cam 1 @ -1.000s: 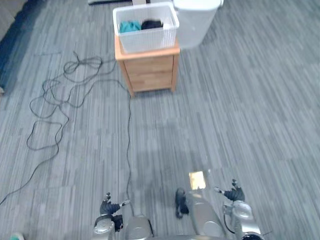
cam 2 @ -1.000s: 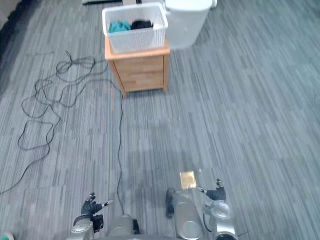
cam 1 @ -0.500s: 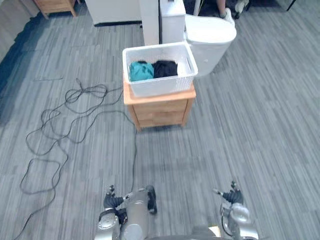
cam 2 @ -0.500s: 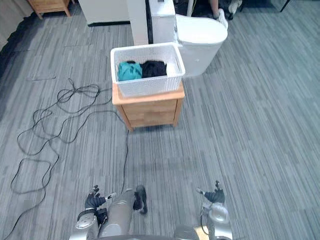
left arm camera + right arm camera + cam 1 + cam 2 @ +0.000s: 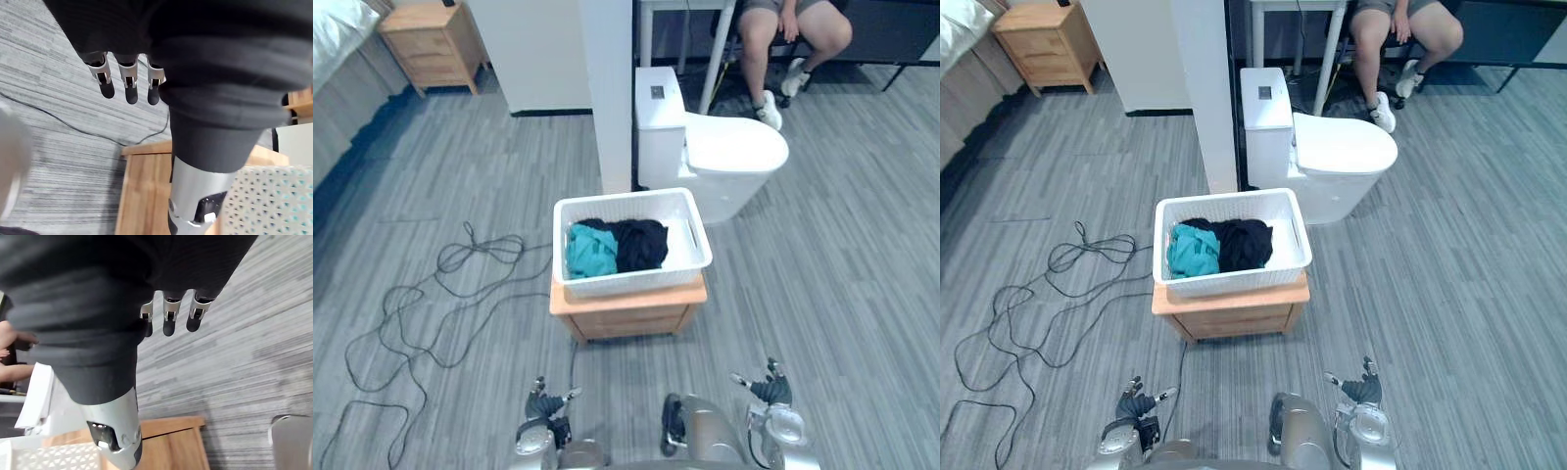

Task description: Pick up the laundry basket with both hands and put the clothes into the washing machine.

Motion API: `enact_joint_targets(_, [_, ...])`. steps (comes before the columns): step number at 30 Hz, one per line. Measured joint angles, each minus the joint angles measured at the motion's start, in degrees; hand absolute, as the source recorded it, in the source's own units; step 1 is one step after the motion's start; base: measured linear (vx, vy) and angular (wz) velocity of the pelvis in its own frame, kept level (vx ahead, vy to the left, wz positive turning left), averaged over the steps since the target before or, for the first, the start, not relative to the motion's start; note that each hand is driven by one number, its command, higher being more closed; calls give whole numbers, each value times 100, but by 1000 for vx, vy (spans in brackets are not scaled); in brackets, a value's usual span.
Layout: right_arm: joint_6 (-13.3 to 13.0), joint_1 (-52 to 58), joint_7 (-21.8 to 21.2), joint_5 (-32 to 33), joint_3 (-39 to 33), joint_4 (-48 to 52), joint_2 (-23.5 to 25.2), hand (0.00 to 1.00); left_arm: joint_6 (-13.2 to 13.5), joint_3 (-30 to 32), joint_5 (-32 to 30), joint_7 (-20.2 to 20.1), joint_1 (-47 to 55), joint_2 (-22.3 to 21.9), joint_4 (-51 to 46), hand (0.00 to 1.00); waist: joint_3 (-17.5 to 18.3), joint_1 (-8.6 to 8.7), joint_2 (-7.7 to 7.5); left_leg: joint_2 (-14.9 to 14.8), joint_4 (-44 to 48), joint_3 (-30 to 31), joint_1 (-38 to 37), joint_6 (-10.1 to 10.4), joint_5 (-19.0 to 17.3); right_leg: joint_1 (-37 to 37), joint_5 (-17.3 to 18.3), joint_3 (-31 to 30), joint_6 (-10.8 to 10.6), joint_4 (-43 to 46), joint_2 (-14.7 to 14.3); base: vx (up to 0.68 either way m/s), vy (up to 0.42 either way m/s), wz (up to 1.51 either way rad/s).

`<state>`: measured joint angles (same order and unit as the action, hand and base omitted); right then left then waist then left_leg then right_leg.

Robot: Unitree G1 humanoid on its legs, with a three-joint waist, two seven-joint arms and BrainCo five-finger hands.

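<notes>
white laundry basket (image 5: 631,284) w/ clothes (image 5: 617,247) on wood cabinet (image 5: 626,315), left hand (image 5: 546,404) & right hand (image 5: 770,390) slack, uncurled

left hand (image 5: 128,82): silver fingers with dark tips, silver thumb with a black insert, black ribbed cover over back and wrist. right hand (image 5: 168,316): identical build.

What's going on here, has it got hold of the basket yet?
Not yet. The robot faces the white laundry basket, which sits on a small wooden cabinet with a teal garment and a black garment inside. The left hand and right hand hang low, well short of the basket, both open and holding nothing. A white toilet stands just behind the cabinet, and a person sits further back.
</notes>
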<state>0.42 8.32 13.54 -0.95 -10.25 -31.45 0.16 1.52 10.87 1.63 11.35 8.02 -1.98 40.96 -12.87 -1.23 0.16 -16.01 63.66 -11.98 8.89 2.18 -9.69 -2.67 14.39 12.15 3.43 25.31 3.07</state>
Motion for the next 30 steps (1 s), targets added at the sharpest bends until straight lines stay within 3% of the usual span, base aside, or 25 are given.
enact_joint_targets(2, [2, 4, 13, 38, -11, 81, 44, 0, -2, 1, 0, 0, 7, 1, -32, 0, 36, -26, -5, -69, -663, -169, 310, -132, -87, 222, 48, -29, -85, -293, 66, 350, 51, -21])
enact_joint_targets(4, [6, 16, 33, 41, -81, 145, 28, 0, -4, 1, 1, 6, 16, 7, -130, 0, 54, -32, 40, 115, -2341, -239, 436, -92, -214, 359, 140, -115, -254, -328, 173, 322, 187, -15])
enact_joint_targets(5, [6, 56, 48, 40, -89, 175, 21, 0, -4, -2, 3, 9, 17, 5, -153, 0, 74, -39, 54, 218, -2936, -206, 401, -29, -123, 359, 192, -136, -344, -273, 194, 272, 211, -4])
enact_joint_targets(6, [10, 153, 70, 40, -168, 352, -28, 0, -2, -16, 5, 17, 84, 6, -238, 0, 136, -40, 181, 353, -3836, -67, 250, 200, 142, 336, 339, -189, -562, -169, 142, 236, 156, 13])
enact_joint_targets(7, [24, 168, 100, 43, -174, 458, 86, 0, -4, -13, 10, 33, 69, 81, -286, 0, 136, 31, -52, 572, -4030, -79, 121, 130, 205, 323, 376, -299, -608, -195, 341, 224, 142, 19])
enact_joint_targets(9, [1, 300, 130, 42, -167, 963, 165, 0, -3, -2, 36, 63, 184, 171, -562, 0, 159, 23, -177, 764, -4137, -109, 52, 62, 160, 427, 377, -413, -655, -331, 487, 190, 117, 17])
enact_joint_targets(13, [-42, 237, 151, 34, -169, 1721, 133, 0, 22, -3, 162, 144, 395, 229, -1248, 0, 168, 9, -186, 884, -4207, -231, -20, -22, 55, 583, 275, -542, -813, -682, 580, 117, 88, -5])
enact_joint_targets(19, [-128, 143, 269, -24, -155, 1866, -140, 0, 150, -228, 262, 146, 429, 373, -1825, 0, 179, 19, -176, 1015, -4530, -307, -230, 1, 71, 714, 204, -695, -828, -973, 606, 29, 14, -10])
enact_joint_targets(25, [-102, -855, 293, -74, -3, 507, -802, 0, 154, -710, 230, 296, -312, 626, -1325, 0, 156, 54, -84, 1083, -5182, -191, -58, -6, 585, 421, -192, -777, -829, -1393, 500, -5, -2, 1])
enact_joint_targets(30, [11, -2371, 304, -66, 327, -611, -1209, 0, 127, -1085, 222, 506, -1462, 784, -699, 0, -336, 63, 148, 1011, -5441, -22, 318, -32, 979, -73, -454, -853, -762, -1366, 367, -105, 11, -6])
